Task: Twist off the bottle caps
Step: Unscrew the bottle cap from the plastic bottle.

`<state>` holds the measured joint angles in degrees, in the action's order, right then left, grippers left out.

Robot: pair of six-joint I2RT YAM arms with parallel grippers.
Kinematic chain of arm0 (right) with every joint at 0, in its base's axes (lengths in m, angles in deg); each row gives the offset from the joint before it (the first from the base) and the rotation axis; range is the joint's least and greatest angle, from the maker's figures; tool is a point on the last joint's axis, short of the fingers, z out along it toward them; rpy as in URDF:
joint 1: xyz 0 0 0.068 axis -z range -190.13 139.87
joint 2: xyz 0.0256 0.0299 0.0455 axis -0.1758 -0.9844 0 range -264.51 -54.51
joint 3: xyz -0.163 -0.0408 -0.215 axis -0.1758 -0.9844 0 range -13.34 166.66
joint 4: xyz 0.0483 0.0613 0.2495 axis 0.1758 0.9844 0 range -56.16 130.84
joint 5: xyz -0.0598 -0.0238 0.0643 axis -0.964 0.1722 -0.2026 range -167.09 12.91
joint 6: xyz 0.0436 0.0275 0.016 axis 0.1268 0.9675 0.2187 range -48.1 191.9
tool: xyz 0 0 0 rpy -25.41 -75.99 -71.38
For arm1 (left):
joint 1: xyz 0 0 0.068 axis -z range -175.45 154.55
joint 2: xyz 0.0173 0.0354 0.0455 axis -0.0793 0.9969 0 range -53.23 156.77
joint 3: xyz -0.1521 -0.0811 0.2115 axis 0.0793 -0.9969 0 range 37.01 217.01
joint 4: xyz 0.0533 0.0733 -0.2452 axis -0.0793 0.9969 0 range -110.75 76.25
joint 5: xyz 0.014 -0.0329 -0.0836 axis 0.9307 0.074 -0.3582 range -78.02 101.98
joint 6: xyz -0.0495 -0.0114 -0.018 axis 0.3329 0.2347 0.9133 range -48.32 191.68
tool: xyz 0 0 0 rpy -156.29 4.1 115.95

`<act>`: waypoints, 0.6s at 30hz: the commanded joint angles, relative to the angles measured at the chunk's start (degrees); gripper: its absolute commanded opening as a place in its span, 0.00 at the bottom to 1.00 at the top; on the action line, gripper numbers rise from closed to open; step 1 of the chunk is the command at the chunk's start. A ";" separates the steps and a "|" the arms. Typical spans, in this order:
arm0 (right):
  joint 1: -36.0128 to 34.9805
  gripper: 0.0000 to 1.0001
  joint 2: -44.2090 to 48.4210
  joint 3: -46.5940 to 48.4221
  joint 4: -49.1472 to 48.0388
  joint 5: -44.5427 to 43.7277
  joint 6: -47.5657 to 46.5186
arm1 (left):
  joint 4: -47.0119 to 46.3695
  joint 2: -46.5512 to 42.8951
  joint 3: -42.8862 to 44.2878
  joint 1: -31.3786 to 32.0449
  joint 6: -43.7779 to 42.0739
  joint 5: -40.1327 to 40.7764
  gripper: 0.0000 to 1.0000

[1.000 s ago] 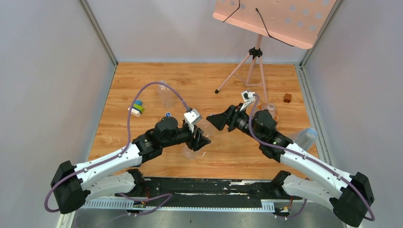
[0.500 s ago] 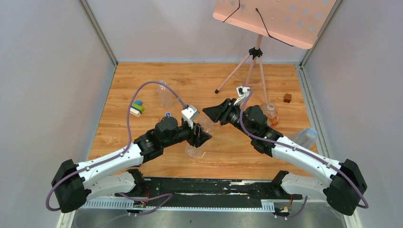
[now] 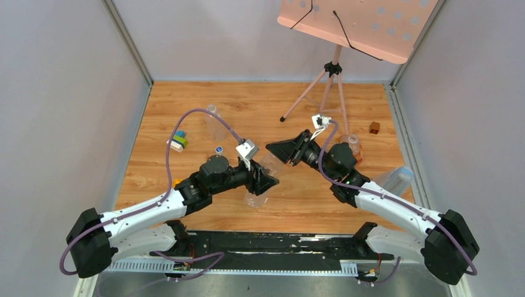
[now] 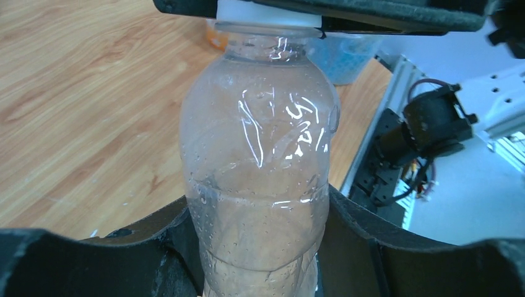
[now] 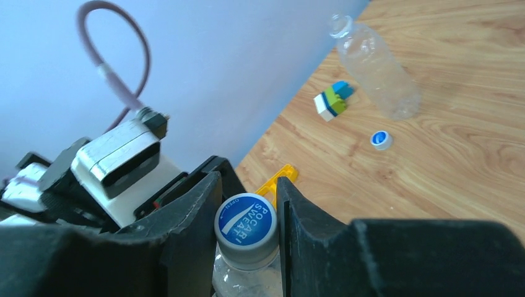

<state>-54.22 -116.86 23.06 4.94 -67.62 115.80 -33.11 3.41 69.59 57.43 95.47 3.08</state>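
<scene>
At worktop (image 3: 179, 105) centre, the left claw (image 3: 263, 180) clamps a clear plastic bottle (image 4: 260, 154) by its body. The right claw (image 3: 277, 150) pinches the round blue-and-white screw cap (image 5: 246, 226) on its neck.

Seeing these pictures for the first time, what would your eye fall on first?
The clear bottle held between the two arms, centre: the left hand clamps its body while the right hand pinches its blue-and-white cap. Behind them, a pink stand tilts overhead at the far right.
</scene>
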 commanded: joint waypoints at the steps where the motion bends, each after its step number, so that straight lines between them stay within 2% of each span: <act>1: 1.76 0.00 4.19 -3.58 -19.66 13.21 6.35 | -9.90 -1.29 -0.72 -1.76 3.49 -7.17 0.00; 4: 3.16 0.00 5.52 -5.63 -28.67 20.50 8.23 | -15.73 -1.46 -2.14 -3.78 6.60 -12.75 0.00; 9: 8.40 0.00 2.02 -6.45 -50.83 38.09 19.50 | -23.59 -1.89 -4.55 -6.06 10.95 -17.91 0.00; 11: 9.37 0.00 -0.89 -6.60 -59.58 41.00 24.82 | -24.96 -1.93 -4.74 -6.19 11.25 -18.81 0.00; 13: 10.26 0.00 -3.12 -7.08 -62.51 39.25 27.99 | -25.17 -1.94 -4.84 -6.21 11.12 -19.08 0.00; 14: 10.40 0.07 -3.17 -7.82 -61.17 37.19 27.26 | -24.82 -2.14 -4.87 -6.23 10.98 -18.80 0.00; 16: 10.32 0.43 -0.48 -8.29 -50.44 32.15 22.71 | -21.24 -2.64 -4.39 -6.22 9.49 -17.68 0.00; 18: 9.15 0.56 6.62 -5.73 -28.70 24.56 13.45 | -14.02 -3.38 -2.81 -6.17 6.10 -15.43 0.00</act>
<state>-44.48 -120.33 15.09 -36.31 -37.11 133.59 -51.45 2.67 65.37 54.19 103.95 -20.53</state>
